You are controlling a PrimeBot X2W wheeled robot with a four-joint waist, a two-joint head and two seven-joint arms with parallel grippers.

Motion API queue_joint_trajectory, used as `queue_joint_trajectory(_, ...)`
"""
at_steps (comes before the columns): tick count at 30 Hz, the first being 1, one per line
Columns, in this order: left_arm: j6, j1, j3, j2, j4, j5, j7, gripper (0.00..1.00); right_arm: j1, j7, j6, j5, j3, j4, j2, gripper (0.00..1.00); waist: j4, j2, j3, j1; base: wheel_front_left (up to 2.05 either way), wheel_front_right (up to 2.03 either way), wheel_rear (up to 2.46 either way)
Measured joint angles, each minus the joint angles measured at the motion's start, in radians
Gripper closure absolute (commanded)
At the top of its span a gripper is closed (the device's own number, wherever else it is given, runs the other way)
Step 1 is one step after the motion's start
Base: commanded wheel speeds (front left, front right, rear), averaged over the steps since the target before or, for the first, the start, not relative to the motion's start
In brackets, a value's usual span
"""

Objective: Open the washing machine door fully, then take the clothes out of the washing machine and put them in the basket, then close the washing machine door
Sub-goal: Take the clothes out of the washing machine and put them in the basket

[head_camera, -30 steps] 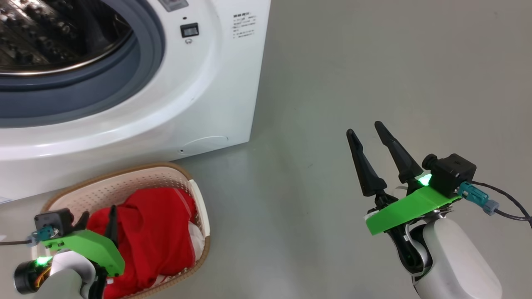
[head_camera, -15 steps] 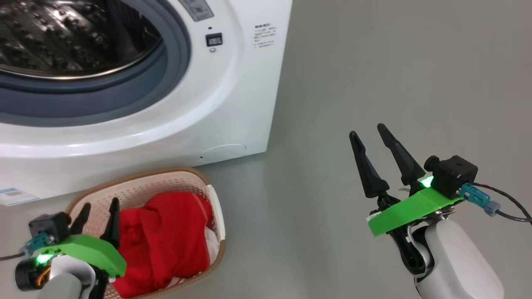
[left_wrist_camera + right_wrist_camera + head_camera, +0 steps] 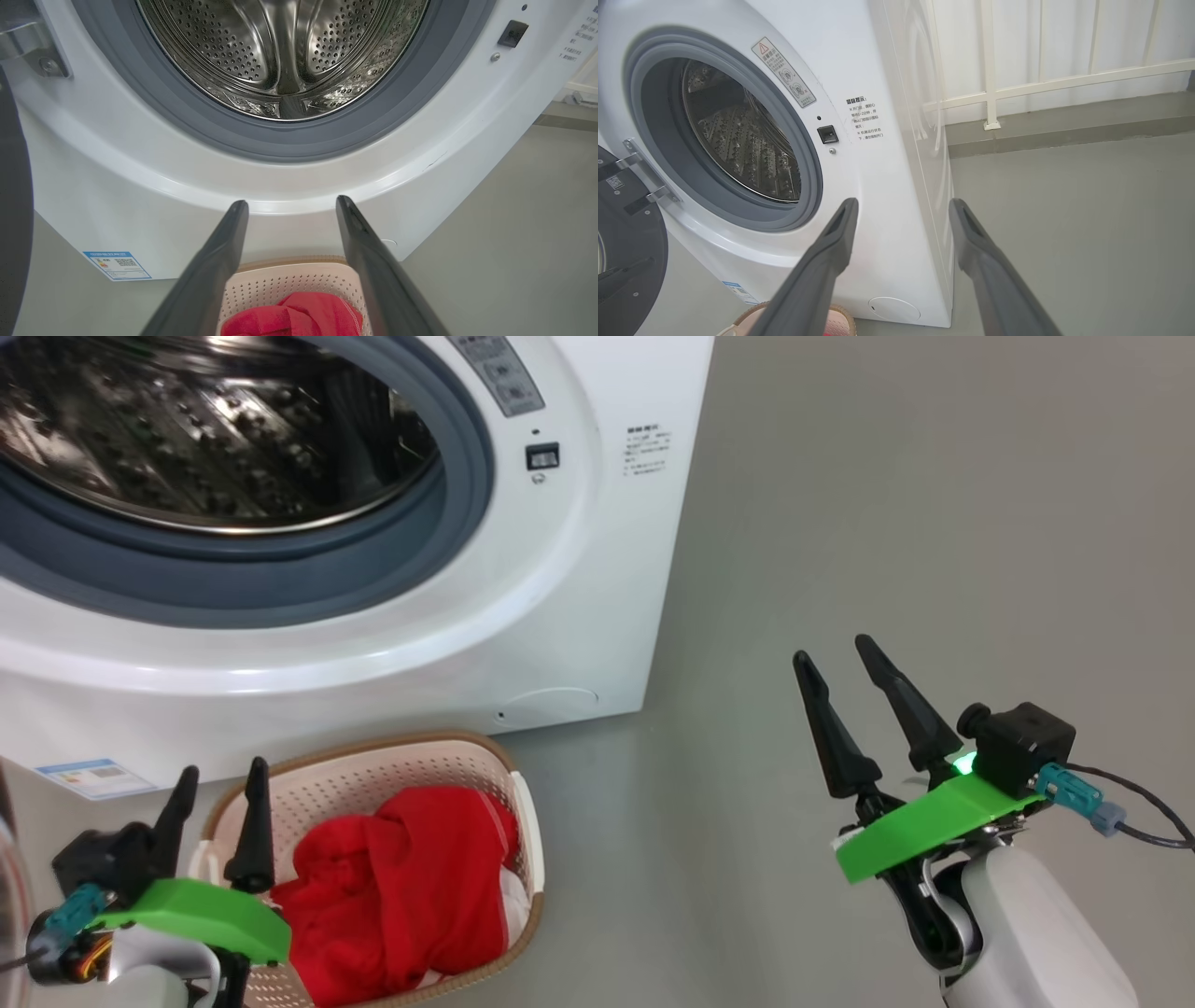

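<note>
Sitting in the basket (image 3: 392,770) are the clothes (image 3: 401,877), a red bundle with a bit of white at the edge; the basket stands on the grey floor (image 3: 934,523), just in front of the washing machine (image 3: 579,616), near its right corner; the steel drum (image 3: 280,46) is shiny and full of little holes, with the grey seal (image 3: 280,593) round its mouth; the washing machine door (image 3: 630,261) is swung open at the left side, by its metal hinge (image 3: 32,46); a small blue label (image 3: 93,777) is stuck low on the white front. The left gripper (image 3: 224,767) hovers by the left end of the basket, a little above it; its two dark fingers are apart with nothing between them; the right gripper (image 3: 831,649) hangs over the floor, well apart from the machine and the basket; its fingers are apart too, with nothing between them.
</note>
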Motion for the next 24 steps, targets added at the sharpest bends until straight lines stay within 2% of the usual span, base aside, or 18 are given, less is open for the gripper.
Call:
queue_joint_trajectory(17,0.046,0.188,0.067,-0.001,-0.327,-0.002,-0.001,0.00,0.059,0.000,0.000,0.010,0.000,0.014,-0.019,0.00,0.053,0.0000,-0.095,0.0000,0.00,0.00,0.00)
queue_joint_trajectory(24,0.071,0.232,0.075,0.006,-0.413,-0.002,0.006,0.00,0.067,0.000,0.000,0.010,0.002,0.016,-0.026,0.00,0.067,0.0000,-0.119,0.0000,0.00,0.00,0.00)
